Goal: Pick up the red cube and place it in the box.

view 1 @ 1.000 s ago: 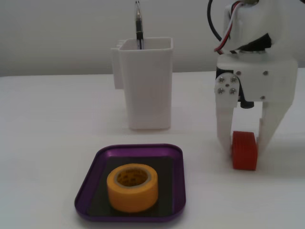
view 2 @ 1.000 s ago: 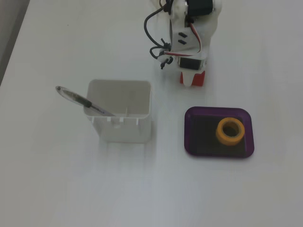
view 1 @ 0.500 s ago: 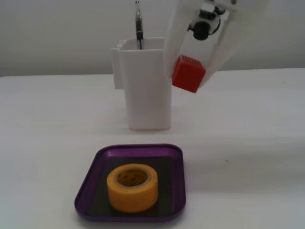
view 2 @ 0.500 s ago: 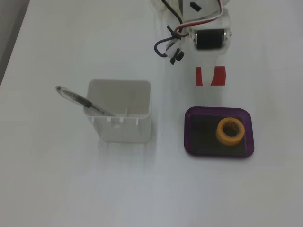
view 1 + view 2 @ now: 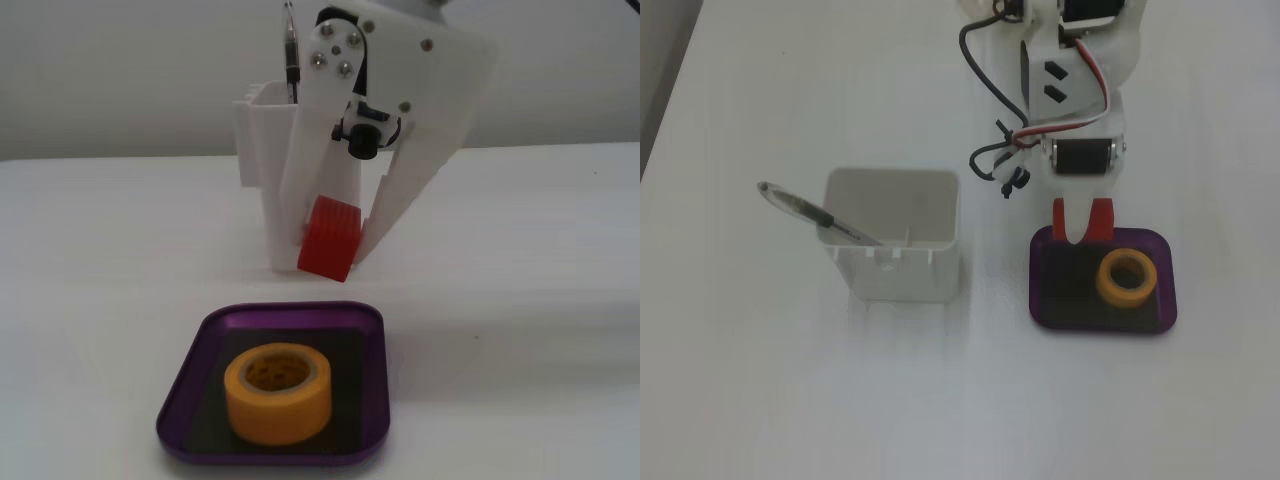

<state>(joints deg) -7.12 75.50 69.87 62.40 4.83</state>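
Note:
My white gripper [image 5: 332, 250] is shut on the red cube [image 5: 330, 237], which hangs clear of the table, tilted, just behind the far rim of the box. In a fixed view from above, the gripper [image 5: 1081, 226] and the red cube [image 5: 1096, 218] sit over the box's top edge. The box [image 5: 375, 350] is a shallow purple tray with a dark floor, near the front of the table; from above its rim [image 5: 1041, 290] lies right of centre. A yellow tape roll [image 5: 278, 393] lies inside it, also seen from above [image 5: 1127, 277].
A tall white plastic container [image 5: 262, 140] with a pen [image 5: 291, 50] stands behind the gripper; from above the container [image 5: 897, 245] is left of the box, the pen [image 5: 810, 212] leaning out to the left. The arm's body and cables [image 5: 1060, 80] reach in from the top.

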